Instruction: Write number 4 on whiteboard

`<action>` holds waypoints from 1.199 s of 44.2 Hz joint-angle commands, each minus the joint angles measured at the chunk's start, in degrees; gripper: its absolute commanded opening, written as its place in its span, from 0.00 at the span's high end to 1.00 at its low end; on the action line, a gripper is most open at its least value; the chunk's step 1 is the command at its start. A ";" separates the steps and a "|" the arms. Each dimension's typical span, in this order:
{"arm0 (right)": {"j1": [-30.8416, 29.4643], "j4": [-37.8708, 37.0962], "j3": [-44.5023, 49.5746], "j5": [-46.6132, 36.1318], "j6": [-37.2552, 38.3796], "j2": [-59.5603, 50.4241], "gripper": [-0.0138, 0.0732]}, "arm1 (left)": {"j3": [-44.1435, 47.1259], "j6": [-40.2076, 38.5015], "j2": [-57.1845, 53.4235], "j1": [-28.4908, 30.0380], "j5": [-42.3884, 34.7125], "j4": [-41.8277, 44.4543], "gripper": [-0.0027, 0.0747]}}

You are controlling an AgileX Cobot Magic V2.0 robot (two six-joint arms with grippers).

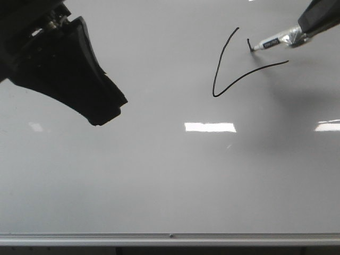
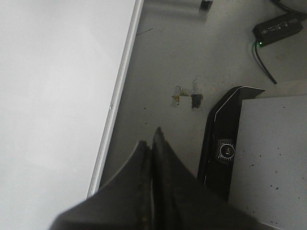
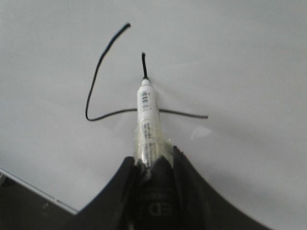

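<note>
The whiteboard [image 1: 159,180] fills the front view as a glossy pale grey surface. On it at the upper right are the thin black strokes of the number 4 [image 1: 217,79]: a slanted line, a long cross stroke and a short start of a vertical bar [image 1: 248,43]. My right gripper [image 1: 305,30] is shut on a white marker [image 1: 271,42], whose tip touches the lower end of that short bar. The right wrist view shows the same marker [image 3: 147,112], strokes [image 3: 93,81] and right gripper [image 3: 151,160]. My left gripper [image 1: 100,120] hovers at the upper left, shut and empty, its left gripper tips [image 2: 153,140] pressed together.
A silver rail [image 1: 170,238] runs along the board's near edge, and the rail [image 2: 117,103] also shows in the left wrist view. Beyond the board lie grey floor, a black box with a green light [image 2: 279,28] and the robot's base [image 2: 224,146]. Bright light glares [image 1: 210,127] sit on the board.
</note>
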 commanded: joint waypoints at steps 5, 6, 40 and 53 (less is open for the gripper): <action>0.00 -2.70 7.75 -1.94 2.46 -0.12 0.91 | -1.88 -0.60 -1.68 -0.32 -2.06 -1.87 0.99; 0.00 -2.70 8.77 -1.94 2.46 -0.13 0.91 | -1.88 -0.60 -1.68 -0.32 -2.06 -1.87 0.99; 31.72 -0.54 -0.22 9.26 -2.38 -11.65 0.91 | -3.66 0.56 -1.68 -0.32 -7.66 -2.68 0.27; 36.01 0.52 -0.20 7.01 -2.38 -9.91 0.91 | -3.66 0.56 -1.68 -0.42 -7.25 -5.25 0.47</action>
